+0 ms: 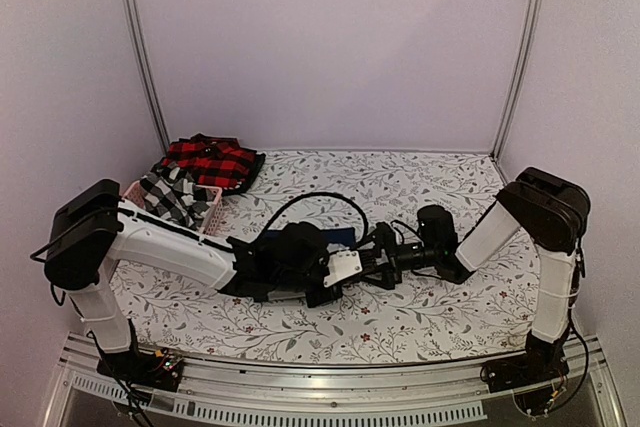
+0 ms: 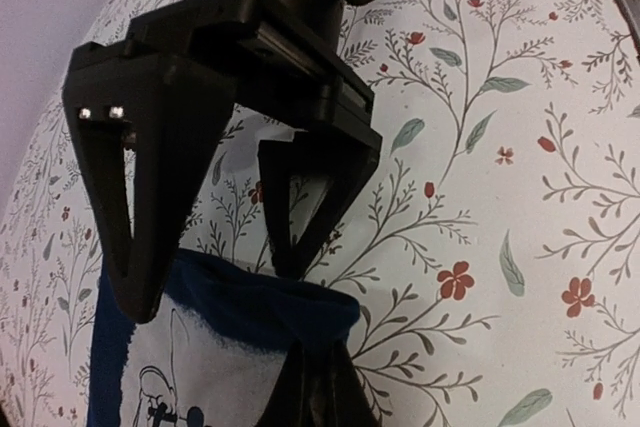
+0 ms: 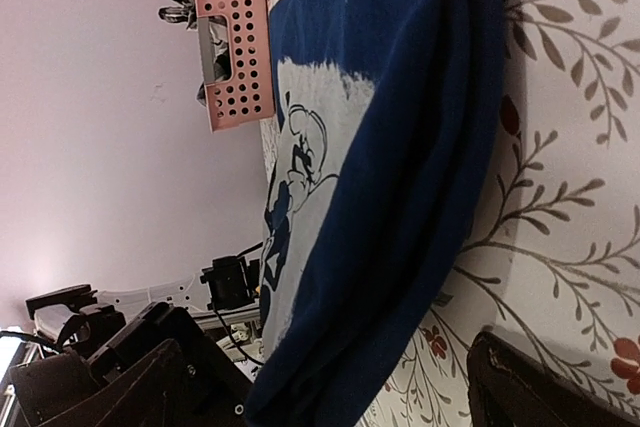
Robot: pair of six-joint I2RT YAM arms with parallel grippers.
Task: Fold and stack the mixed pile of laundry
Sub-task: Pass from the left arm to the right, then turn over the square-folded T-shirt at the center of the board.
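A navy blue garment (image 3: 420, 147) with a white printed patch lies on the flowered table cloth. In the top view it (image 1: 338, 237) is mostly hidden under both arms. My left gripper (image 2: 312, 372) is shut on the garment's folded edge (image 2: 260, 312); it also shows in the top view (image 1: 345, 267). My right gripper (image 3: 325, 382) is open, with the navy fold lying between its spread fingers. Its two black fingers (image 2: 130, 247) rest at the garment's edge. The checked shirt (image 1: 172, 197) and the red-and-black plaid piece (image 1: 213, 160) lie at the back left.
The pink slotted basket (image 1: 208, 209) stands at the back left and holds the checked shirt; it also shows in the right wrist view (image 3: 235, 47). A black cable (image 1: 320, 199) loops over the table's middle. Metal frame posts (image 1: 140, 47) stand at the back corners.
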